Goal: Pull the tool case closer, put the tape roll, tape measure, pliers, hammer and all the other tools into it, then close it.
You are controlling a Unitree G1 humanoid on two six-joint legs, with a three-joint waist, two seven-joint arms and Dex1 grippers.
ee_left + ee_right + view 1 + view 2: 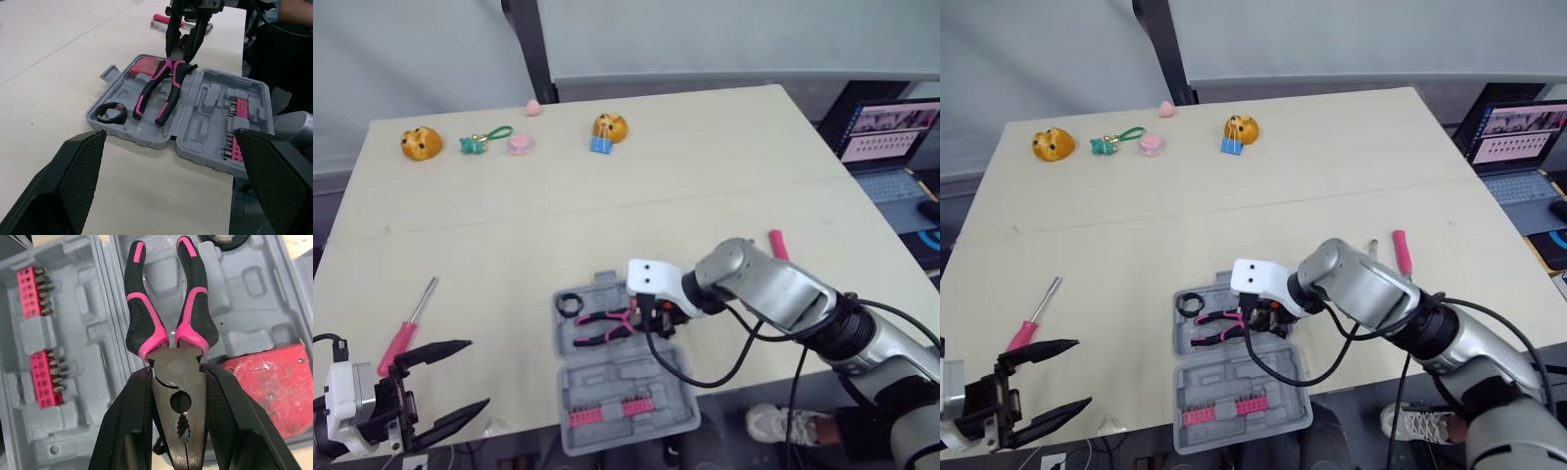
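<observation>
A: From the head views, how much is judged done?

B: The tool case point(607, 384) is seen open at the near edge of the table point(705, 176), so the pulling closer is judged done. A tape roll point(570, 304) is lodged in the case's far-left corner. The pliers point(599, 330) are laid across the same half, their head clamped in the right gripper point(654, 317). The left gripper point(478, 374) is held spread and empty, well to the left of the case.

A: What is left outside the case?

B: A screwdriver point(407, 331) is seen left of the case, well apart from it. A pink-handled tool point(1400, 252) is seen right of the case, past the right arm. Its working end is hard to make out, so it cannot be said whether it is the hammer.

A: What is added by the left wrist view?

B: A red block point(145, 66) is seen inside the case, just beside the pliers' head, and it is judged to be the tape measure. The pliers' handles are rested in the tray. The bit rows point(238, 106) are seated in the other half.

A: And by the right wrist view?

B: The fingers point(124, 431) are pressed on both sides of the pliers' head. Whether the head is seated in its recess cannot be told. The tape roll is cut off at the picture's edge. The pliers are not yet released, at least two tools are left to be packed, and the case is yet to be closed.
</observation>
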